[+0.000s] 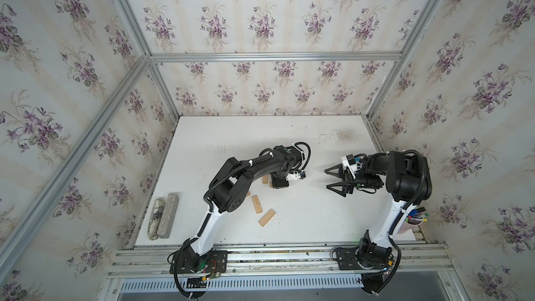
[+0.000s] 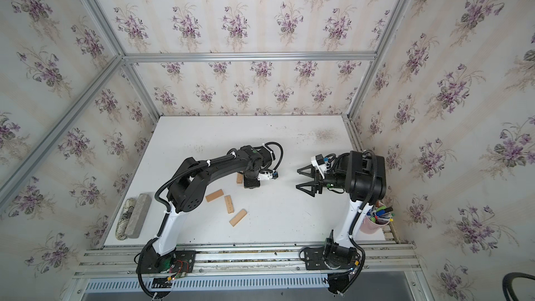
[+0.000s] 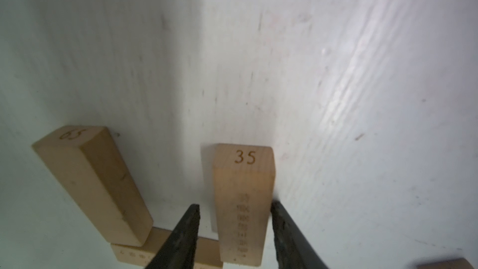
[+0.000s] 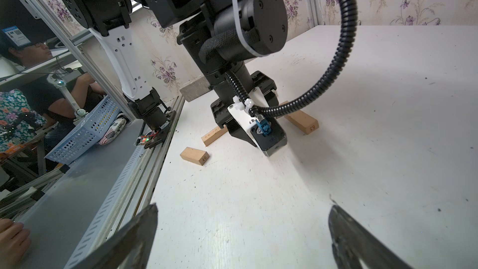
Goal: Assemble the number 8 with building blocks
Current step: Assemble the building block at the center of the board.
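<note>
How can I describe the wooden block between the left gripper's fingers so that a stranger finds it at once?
On the white table, find the left gripper, which points down near the table's middle. The tan wooden block sits between its parted fingers. It bears the number 35 at one end, while the neighbouring block beside it shows 65.

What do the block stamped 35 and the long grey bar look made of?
Block stamped 35: probably bare pale wood, matte, with faint grain and burnt-looking numerals. Grey bar: seemingly stone or concrete, rough and matte, speckled grey surface.
</note>
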Robot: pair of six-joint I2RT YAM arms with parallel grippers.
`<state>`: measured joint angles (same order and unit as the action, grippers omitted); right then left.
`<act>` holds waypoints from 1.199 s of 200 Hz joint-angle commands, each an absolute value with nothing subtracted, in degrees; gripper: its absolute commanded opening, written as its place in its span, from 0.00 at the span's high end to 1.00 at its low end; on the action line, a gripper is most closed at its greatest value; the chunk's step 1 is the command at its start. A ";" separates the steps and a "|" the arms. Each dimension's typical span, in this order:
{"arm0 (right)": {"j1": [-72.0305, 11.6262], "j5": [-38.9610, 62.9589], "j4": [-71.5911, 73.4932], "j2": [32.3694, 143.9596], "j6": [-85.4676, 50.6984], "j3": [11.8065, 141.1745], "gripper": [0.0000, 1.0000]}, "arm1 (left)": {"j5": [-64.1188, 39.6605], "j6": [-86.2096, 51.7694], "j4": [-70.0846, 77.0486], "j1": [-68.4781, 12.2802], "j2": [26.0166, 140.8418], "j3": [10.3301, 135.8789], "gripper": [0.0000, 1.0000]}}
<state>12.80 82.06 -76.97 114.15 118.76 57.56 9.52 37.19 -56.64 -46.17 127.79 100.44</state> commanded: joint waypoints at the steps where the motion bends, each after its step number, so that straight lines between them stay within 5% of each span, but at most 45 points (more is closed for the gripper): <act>1: 12.75 83.94 -78.58 114.02 141.98 57.72 0.00 | 10.24 36.87 -58.95 -46.22 127.28 100.22 0.53; 27: 12.76 83.94 -78.62 114.07 142.03 57.67 0.00 | 11.11 37.09 -59.02 -46.23 126.91 99.75 0.65; 66: 12.83 83.94 -78.62 114.00 142.03 57.71 0.00 | 11.69 37.35 -59.00 -46.05 127.75 100.08 0.69; 240: 12.82 83.94 -78.59 114.04 142.03 57.74 0.00 | 11.72 38.15 -57.79 -45.18 131.13 102.96 0.63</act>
<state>12.82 82.06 -76.97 114.15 118.76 57.56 11.40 37.93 -59.75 -45.43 129.78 102.74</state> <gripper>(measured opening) 0.998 0.346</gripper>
